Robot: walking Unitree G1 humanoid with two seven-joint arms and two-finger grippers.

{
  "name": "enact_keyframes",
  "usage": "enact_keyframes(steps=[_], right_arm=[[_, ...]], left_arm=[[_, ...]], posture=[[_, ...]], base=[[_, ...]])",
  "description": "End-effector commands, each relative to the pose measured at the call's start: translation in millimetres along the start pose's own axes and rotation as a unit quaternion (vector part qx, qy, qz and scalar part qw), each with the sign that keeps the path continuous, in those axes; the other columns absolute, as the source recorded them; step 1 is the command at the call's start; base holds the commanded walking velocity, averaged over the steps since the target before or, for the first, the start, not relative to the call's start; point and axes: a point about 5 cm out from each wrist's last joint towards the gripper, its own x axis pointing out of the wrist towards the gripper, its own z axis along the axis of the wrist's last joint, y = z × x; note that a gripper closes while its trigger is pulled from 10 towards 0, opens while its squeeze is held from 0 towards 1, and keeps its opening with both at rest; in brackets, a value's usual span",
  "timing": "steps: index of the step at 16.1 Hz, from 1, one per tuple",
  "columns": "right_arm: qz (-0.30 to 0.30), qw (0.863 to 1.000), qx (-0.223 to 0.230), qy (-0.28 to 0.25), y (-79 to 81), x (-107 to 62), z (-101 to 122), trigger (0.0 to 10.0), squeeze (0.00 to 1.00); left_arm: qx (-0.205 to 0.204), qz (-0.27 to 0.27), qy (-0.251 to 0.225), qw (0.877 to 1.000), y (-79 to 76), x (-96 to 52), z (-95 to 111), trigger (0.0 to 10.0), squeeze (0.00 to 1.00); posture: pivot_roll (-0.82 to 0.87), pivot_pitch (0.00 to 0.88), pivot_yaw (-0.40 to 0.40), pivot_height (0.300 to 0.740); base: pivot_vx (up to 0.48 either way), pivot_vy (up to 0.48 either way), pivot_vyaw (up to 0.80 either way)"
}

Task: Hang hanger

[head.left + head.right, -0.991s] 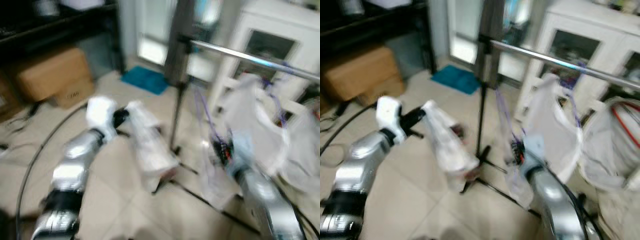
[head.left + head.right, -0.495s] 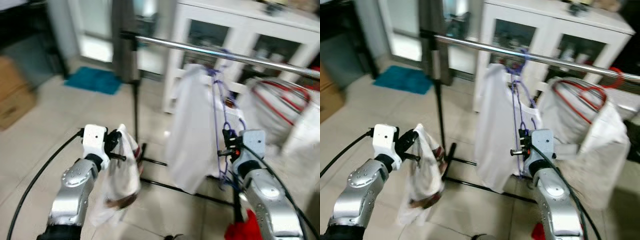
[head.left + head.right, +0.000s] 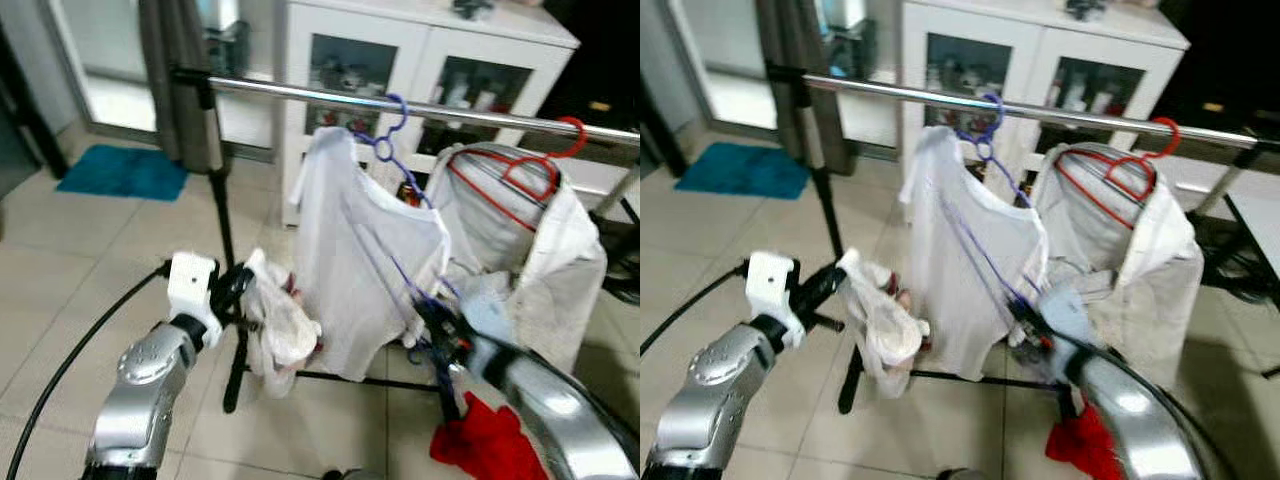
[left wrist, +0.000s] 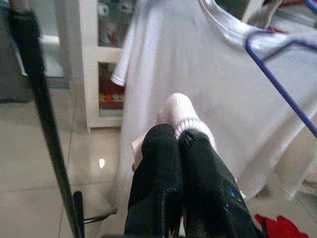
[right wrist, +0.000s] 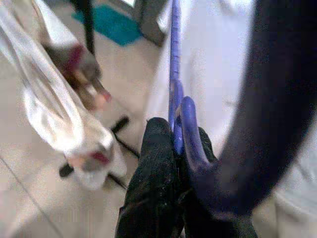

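Note:
A steel rail [image 3: 300, 92] crosses the top of the eye views. The purple hanger [image 3: 386, 150] has its hook at the rail, and a white shirt [image 3: 350, 250] is draped on it. My right gripper [image 3: 437, 335] is low beside the shirt, shut on a second, empty purple hanger; its fingers [image 5: 158, 188] are pressed together around it. My left gripper [image 3: 238, 288] is held out left of the shirt, shut on a crumpled white garment [image 3: 285, 325] that dangles from it. The same cloth [image 4: 181, 111] bulges past the left fingertips [image 4: 158, 148].
A red hanger [image 3: 510, 175] with a white garment [image 3: 560, 260] hangs further right on the rail. The rack's black upright [image 3: 220, 210] stands just behind my left gripper. A white cabinet [image 3: 420, 50] stands behind the rack. On the floor lie a red cloth [image 3: 485, 445] and a blue mat [image 3: 125, 172].
The camera has swung right, bringing the rack to the centre. My right gripper has turned a little with the empty hanger. The garment in my left gripper has swung toward the shirt.

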Motion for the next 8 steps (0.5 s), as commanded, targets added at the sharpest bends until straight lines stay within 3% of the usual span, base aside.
enact_keyframes(steps=[1,2,3,5,6,8], right_arm=[[-0.055,0.998,0.003,0.039,-12.8,-2.2,-27.1,10.0,0.0],[-0.055,0.998,0.003,0.039,-12.8,-2.2,-27.1,10.0,0.0],[-0.091,0.993,0.036,0.063,-13.7,-0.6,-46.8,10.0,0.0],[-0.08,0.992,0.08,0.06,-8.2,0.6,-53.5,10.0,0.0],[-0.058,0.994,0.078,0.054,0.3,0.3,-55.6,10.0,0.0],[-0.071,0.993,0.083,0.047,4.2,-4.1,-61.4,10.0,0.0]], left_arm=[[0.019,-0.01,-0.002,1.0,-4.8,2.3,2.4,10.0,0.0],[0.019,-0.01,-0.002,1.0,-4.8,2.3,2.4,10.0,0.0],[0.019,-0.015,0.003,1.0,-6.6,1.2,1.4,10.0,0.0],[-0.007,-0.017,0.012,1.0,-7.1,-1.4,0.6,10.0,0.0],[-0.018,-0.02,0.02,0.999,-5.7,-3.2,-1.8,10.0,0.0],[-0.016,-0.026,0.029,0.999,-6.1,1.7,-3.0,10.0,0.0]], posture=[[-0.13,0.0,-0.054,0.74],[-0.13,0.0,-0.054,0.74],[-0.13,0.0,-0.06,0.74],[-0.14,0.0,-0.053,0.74],[-0.15,0.0,-0.04,0.74],[-0.16,0.0,-0.02,0.74]], base=[[0.0,0.0,-0.8],[0.0,0.0,-0.8],[0.0,0.0,-0.8],[0.0,0.0,-0.8],[0.0,0.0,-0.8],[0.0,0.0,-0.8]])
